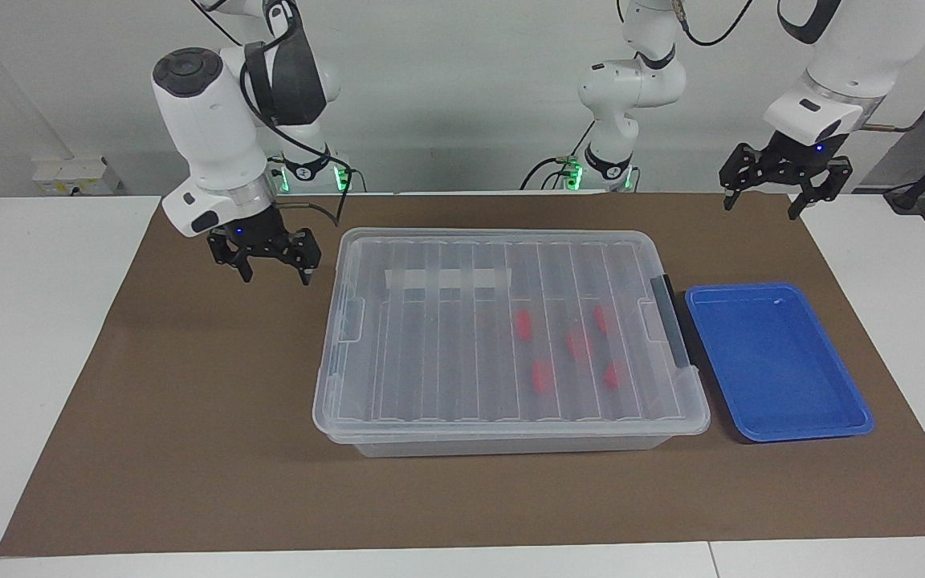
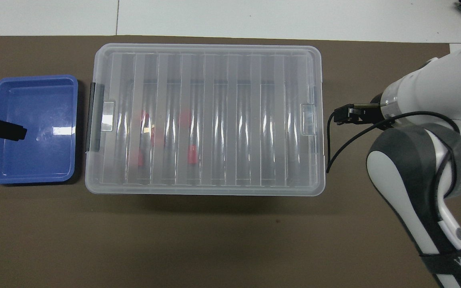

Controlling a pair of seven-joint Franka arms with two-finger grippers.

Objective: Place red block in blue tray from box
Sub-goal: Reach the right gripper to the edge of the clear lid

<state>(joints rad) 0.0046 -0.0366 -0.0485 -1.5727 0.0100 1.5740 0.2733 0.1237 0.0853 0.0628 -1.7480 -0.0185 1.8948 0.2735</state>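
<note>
The box (image 1: pixel 430 353) is a clear bin in the middle of the mat with its ribbed lid shut; it also shows in the overhead view (image 2: pixel 254 120). Several red blocks (image 1: pixel 541 375) lie inside it, toward the black clip handle (image 1: pixel 667 321), and are seen blurred through the lid (image 2: pixel 192 154). The blue tray (image 1: pixel 776 361) lies empty beside that end of the box (image 2: pixel 34 160). My left gripper (image 1: pixel 761 207) is open and empty, raised high; from overhead one finger (image 2: pixel 4 129) shows over the tray. My right gripper (image 1: pixel 278 277) is open and empty, above the mat beside the box's other end.
A brown mat (image 1: pixel 189 441) covers the table under everything. A white reflection shows on the lid. The right arm's wrist and cable (image 2: pixel 350 132) hang close to the box's end toward the right arm.
</note>
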